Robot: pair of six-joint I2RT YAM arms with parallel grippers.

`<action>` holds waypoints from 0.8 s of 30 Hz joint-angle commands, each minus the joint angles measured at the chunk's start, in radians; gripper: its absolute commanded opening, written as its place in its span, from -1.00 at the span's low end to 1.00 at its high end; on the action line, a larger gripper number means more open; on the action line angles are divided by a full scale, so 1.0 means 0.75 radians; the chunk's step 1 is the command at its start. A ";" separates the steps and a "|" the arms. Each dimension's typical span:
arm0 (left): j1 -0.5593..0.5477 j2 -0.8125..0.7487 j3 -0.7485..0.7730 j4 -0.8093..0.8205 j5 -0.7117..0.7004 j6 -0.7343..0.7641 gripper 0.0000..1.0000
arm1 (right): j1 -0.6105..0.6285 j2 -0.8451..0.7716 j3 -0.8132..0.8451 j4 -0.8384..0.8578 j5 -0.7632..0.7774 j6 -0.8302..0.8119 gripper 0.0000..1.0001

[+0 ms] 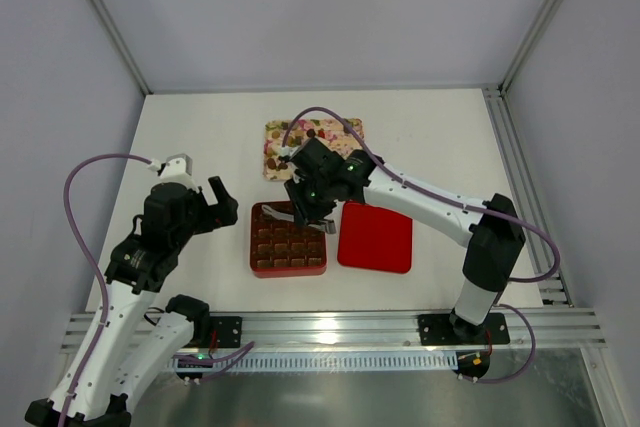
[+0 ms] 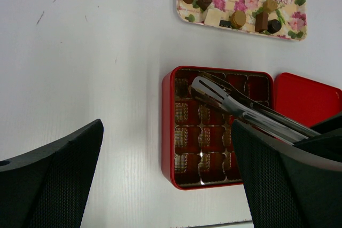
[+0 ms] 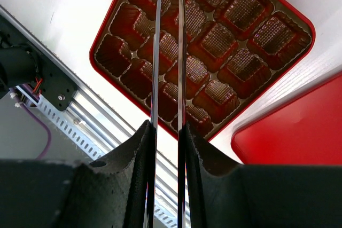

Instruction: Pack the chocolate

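The chocolate [image 2: 238, 18], several dark, tan and whitish pieces, lies on the floral tray [image 1: 340, 129] behind the red box [image 1: 257, 247]. The box's brown gridded insert [image 3: 224, 36] shows mostly bare cells. My right gripper [image 1: 312, 209] is shut on metal tongs [image 3: 168, 52] and holds them over the box. The tong tips [image 2: 202, 85] hang over its far left cells and are slightly apart. I cannot tell whether they hold a piece. My left gripper [image 1: 222, 202] is open and empty, just left of the box.
The red lid [image 1: 375, 237] lies flat on the table right of the box. The aluminium rail [image 1: 340, 327] runs along the near edge. The right arm reaches across the lid and the tray's near side.
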 commanded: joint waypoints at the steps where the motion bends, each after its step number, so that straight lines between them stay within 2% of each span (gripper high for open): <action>1: 0.002 -0.010 -0.001 0.025 -0.023 0.007 0.99 | 0.017 -0.005 0.060 0.076 0.027 0.021 -0.42; 16: 0.004 -0.010 -0.001 0.025 -0.021 0.007 0.99 | 0.023 0.001 0.073 0.074 0.062 0.025 -0.21; 24: 0.002 -0.006 -0.001 0.023 -0.021 0.007 0.99 | 0.001 -0.023 0.136 0.017 0.121 -0.008 -0.19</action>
